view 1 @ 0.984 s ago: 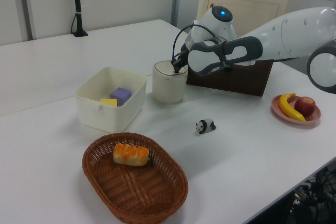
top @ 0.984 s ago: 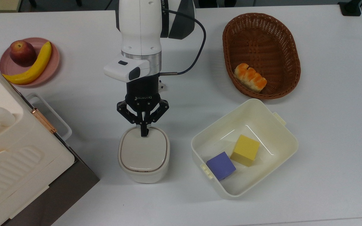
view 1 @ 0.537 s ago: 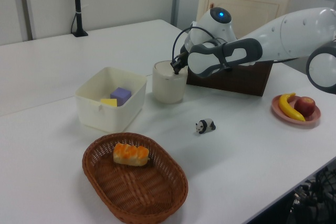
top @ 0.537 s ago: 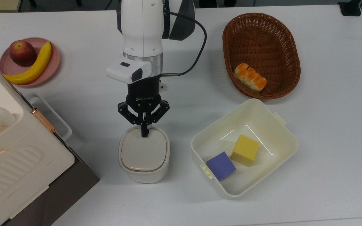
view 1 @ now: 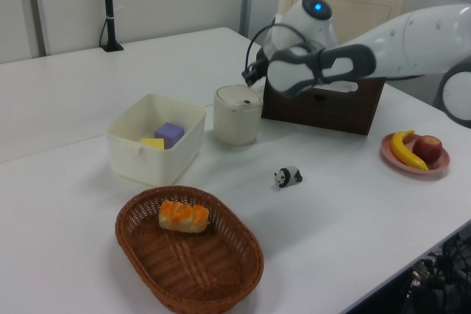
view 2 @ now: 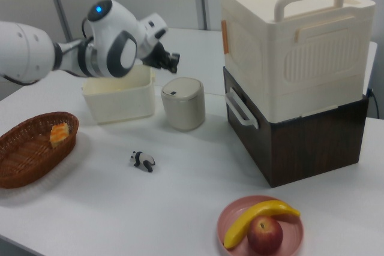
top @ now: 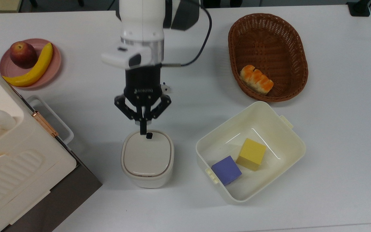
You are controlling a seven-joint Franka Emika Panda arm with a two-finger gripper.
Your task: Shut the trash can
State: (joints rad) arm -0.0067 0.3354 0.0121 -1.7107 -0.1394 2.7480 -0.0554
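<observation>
Top view overhead, straight down. Left, right views low, oblique, opposite table sides; all share trash can [top: 147,158].

Glossy cream plastic on the trash can [top: 147,159], lid smooth and reflective, lower centre of the top view. Woven brown wicker for the basket [top: 271,38], upper right. Matt black plastic on the gripper [top: 143,130]. Smooth matt white table [top: 333,129].

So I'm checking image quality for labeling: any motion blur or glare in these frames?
Top view: the white wrist housing is smeared by motion, the trash can lid carries a soft sheen. Left view: the arm is blurred. Right view: static things look crisp.
</observation>
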